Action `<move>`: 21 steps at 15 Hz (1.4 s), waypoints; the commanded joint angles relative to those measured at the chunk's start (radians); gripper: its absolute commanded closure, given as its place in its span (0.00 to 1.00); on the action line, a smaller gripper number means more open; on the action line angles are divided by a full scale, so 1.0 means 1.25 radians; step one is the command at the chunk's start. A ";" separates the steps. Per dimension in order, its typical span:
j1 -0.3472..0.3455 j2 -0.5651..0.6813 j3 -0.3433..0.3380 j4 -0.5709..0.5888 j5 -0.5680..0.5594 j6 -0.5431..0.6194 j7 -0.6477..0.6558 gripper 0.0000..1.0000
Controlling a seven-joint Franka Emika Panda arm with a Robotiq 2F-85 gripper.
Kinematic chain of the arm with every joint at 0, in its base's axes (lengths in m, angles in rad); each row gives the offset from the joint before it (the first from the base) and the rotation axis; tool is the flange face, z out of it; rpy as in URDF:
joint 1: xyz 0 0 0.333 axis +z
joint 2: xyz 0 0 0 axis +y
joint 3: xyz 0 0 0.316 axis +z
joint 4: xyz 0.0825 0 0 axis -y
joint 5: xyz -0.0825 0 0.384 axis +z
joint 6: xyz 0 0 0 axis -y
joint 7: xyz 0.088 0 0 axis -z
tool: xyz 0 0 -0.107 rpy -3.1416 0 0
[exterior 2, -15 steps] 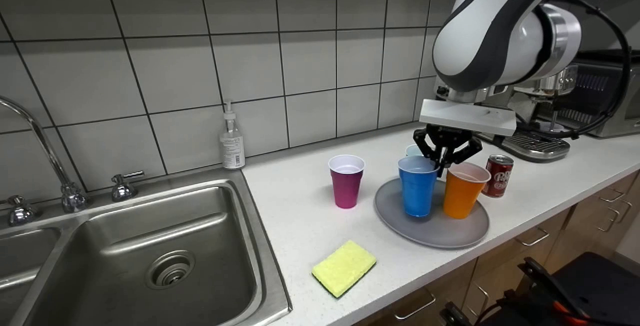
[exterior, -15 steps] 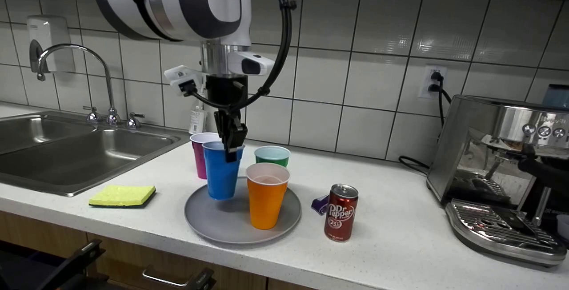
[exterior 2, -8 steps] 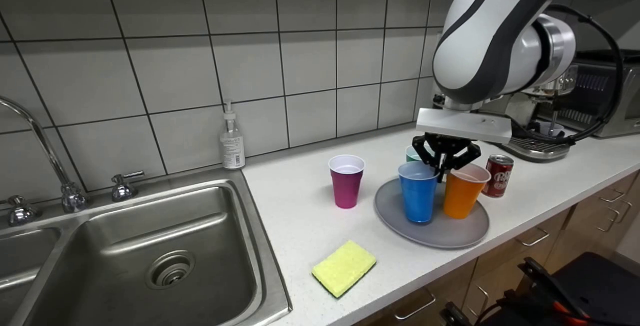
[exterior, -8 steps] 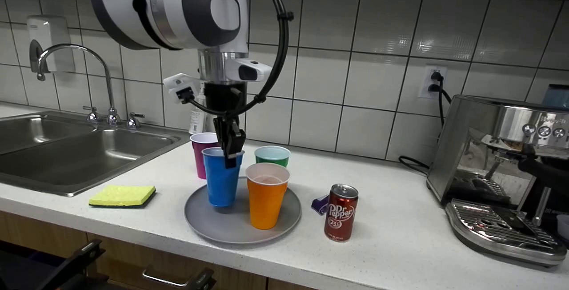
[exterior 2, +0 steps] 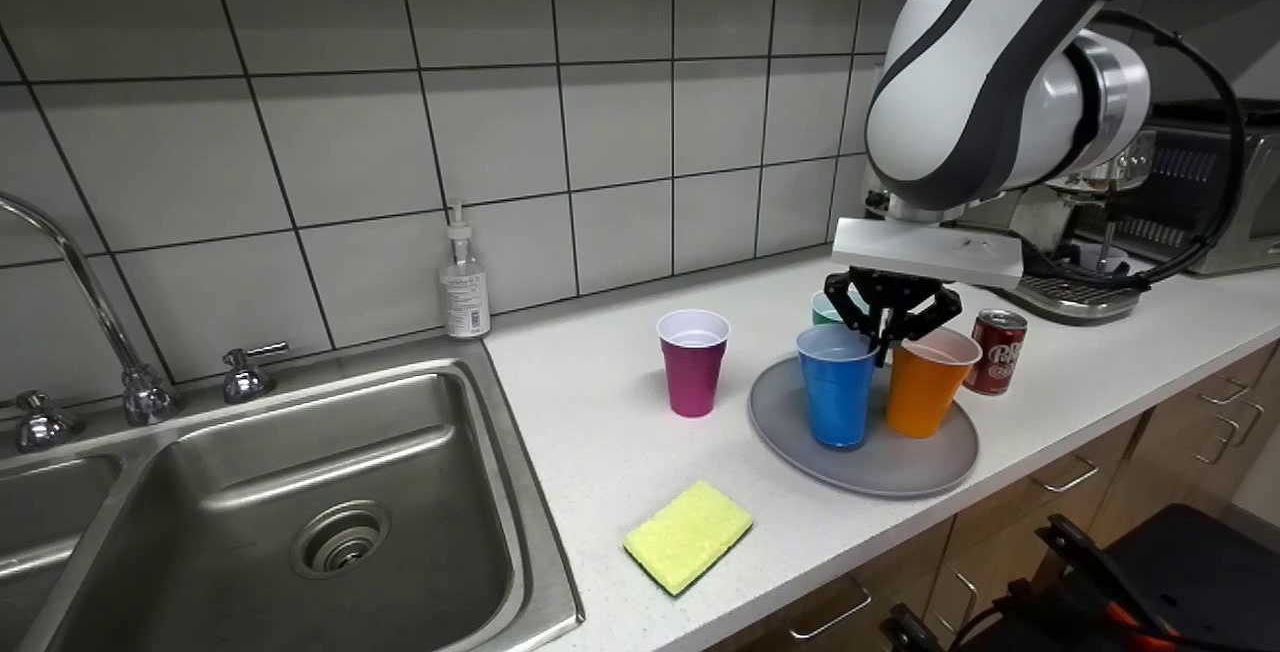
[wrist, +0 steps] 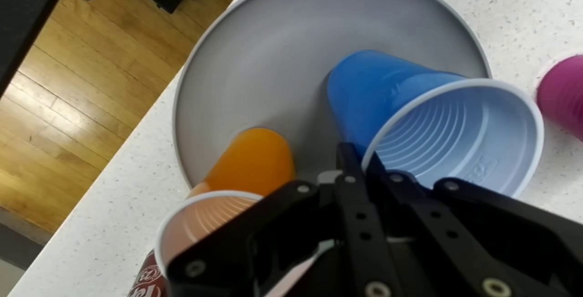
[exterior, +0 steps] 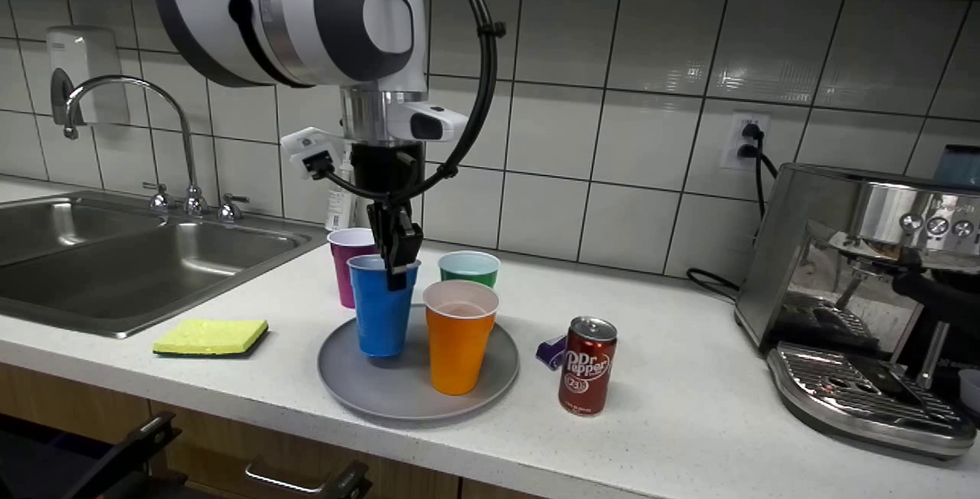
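My gripper (wrist: pixel 363 161) points down, shut on the near rim of a blue plastic cup (wrist: pixel 364 94), one finger inside and one outside. In both exterior views the blue cup (exterior: pixel 380 319) is upright over a round grey plate (exterior: pixel 356 380). Its base is at the plate's surface or a hair above; I cannot tell if it touches. An orange cup (exterior 2: pixel 925 392) stands on the same plate, close beside the gripper's outer side. Behind the plate is a green cup (exterior: pixel 468 268), mostly hidden. A magenta cup (exterior 2: pixel 693 372) stands on the counter on the sink side.
A red soda can (exterior: pixel 587 367) and a purple wrapper (exterior: pixel 551 352) lie beyond the orange cup. A yellow sponge (exterior 2: pixel 688 537) rests near the sink (exterior 2: pixel 300 492). A soap bottle (exterior 2: pixel 465 282) stands by the wall, and a coffee machine (exterior: pixel 865 308) further along.
The arm and the blue cup have come down toward the plate and shifted slightly. Over the last half second they barely moved. The grip on the rim is the same.
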 commanded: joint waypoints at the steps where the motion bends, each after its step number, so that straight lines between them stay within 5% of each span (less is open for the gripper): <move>1: -0.001 0.004 0.006 0.000 -0.015 0.000 0.012 0.99; 21: 0.031 -0.020 0.002 0.001 0.073 0.058 -0.114 0.99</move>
